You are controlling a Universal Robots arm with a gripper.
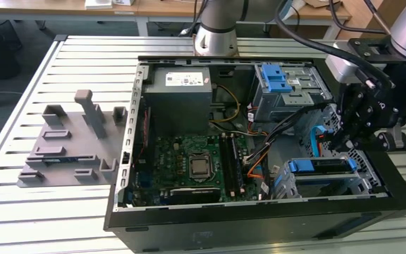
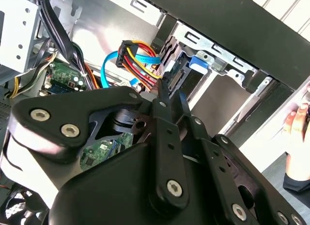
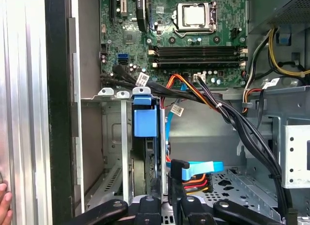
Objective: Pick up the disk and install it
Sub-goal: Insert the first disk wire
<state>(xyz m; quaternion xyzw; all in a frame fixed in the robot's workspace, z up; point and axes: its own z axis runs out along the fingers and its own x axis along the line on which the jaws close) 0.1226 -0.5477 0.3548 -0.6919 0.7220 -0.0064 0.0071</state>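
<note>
Inside the open computer case [image 1: 259, 225], at the exterior view's right, the disk [image 1: 321, 166] sits in the metal drive cage [image 1: 367, 160] with its blue carrier front facing outward. In the first wrist view the carrier's blue tab [image 3: 145, 121] stands at the mouth of the cage [image 3: 114, 138], and the drive body runs edge-on behind it towards the gripper [image 3: 167, 204]. The gripper [image 1: 340, 144] hangs just beside the cage, close to a blue data cable [image 3: 203, 167] and a bundle of coloured power leads [image 3: 196, 182]. The gripper is free, not clamped on anything. A person's hand [image 2: 296, 122] rests at the table edge.

Assessment: the disk is judged rigid, dense for its size and sensitive to shock, with smooth metal faces likely to slip. The safest hold appears to be across the plastic carrier's side rails or front tab, well clear of the connector end and the loose cabling.
</note>
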